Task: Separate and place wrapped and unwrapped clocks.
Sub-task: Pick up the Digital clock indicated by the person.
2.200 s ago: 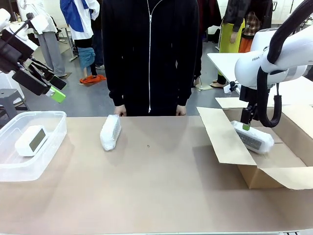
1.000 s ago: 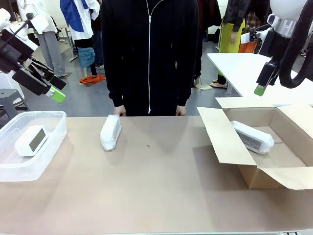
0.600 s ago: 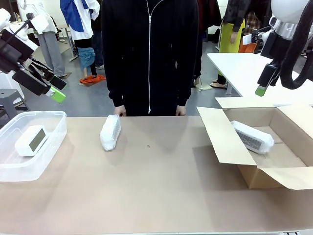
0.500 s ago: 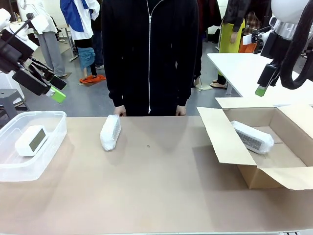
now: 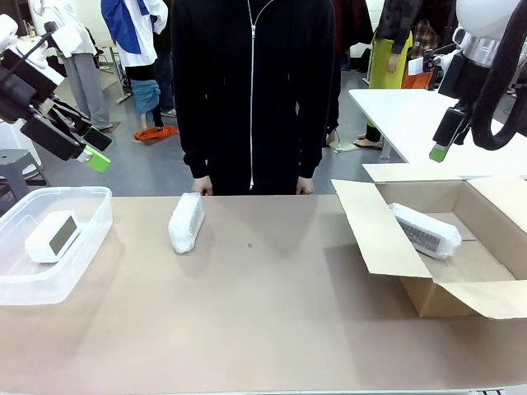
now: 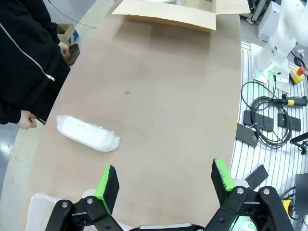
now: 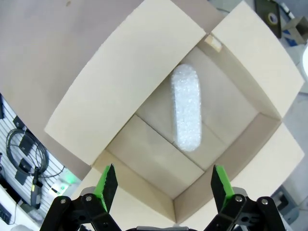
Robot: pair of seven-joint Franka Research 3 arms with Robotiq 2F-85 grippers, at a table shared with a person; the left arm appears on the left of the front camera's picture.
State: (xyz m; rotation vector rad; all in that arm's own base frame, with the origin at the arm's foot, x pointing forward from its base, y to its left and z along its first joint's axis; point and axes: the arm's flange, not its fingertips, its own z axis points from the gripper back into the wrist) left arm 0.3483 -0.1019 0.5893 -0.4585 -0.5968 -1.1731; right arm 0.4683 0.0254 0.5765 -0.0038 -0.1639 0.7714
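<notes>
One wrapped clock point(image 5: 186, 222), a white bubble-wrap bundle, lies on the table in front of the person; in the left wrist view this wrapped clock point(image 6: 88, 134) sits well ahead of the open left gripper point(image 6: 163, 180). A second wrapped clock point(image 5: 425, 230) rests inside the cardboard box point(image 5: 494, 276). The right gripper point(image 5: 440, 146) hangs high above that box, open and holding nothing; its wrist view looks straight down on the bundle point(image 7: 187, 108) between the spread jaws of the gripper point(image 7: 163, 185). The unwrapped clock point(image 5: 52, 235), white with a dark screen, lies in the clear bin point(image 5: 92, 237). The left gripper point(image 5: 95, 150) hovers above the bin.
A person in black stands at the far edge with both hands point(image 5: 202, 188) near the table. The box's flaps point(image 5: 375, 230) are folded outward. Cables and a controller point(image 6: 269, 122) lie off the table's side.
The right gripper, down at the wrapped clock in the box two seconds ago, has let go and risen high above it. Over the last second nothing has visibly moved.
</notes>
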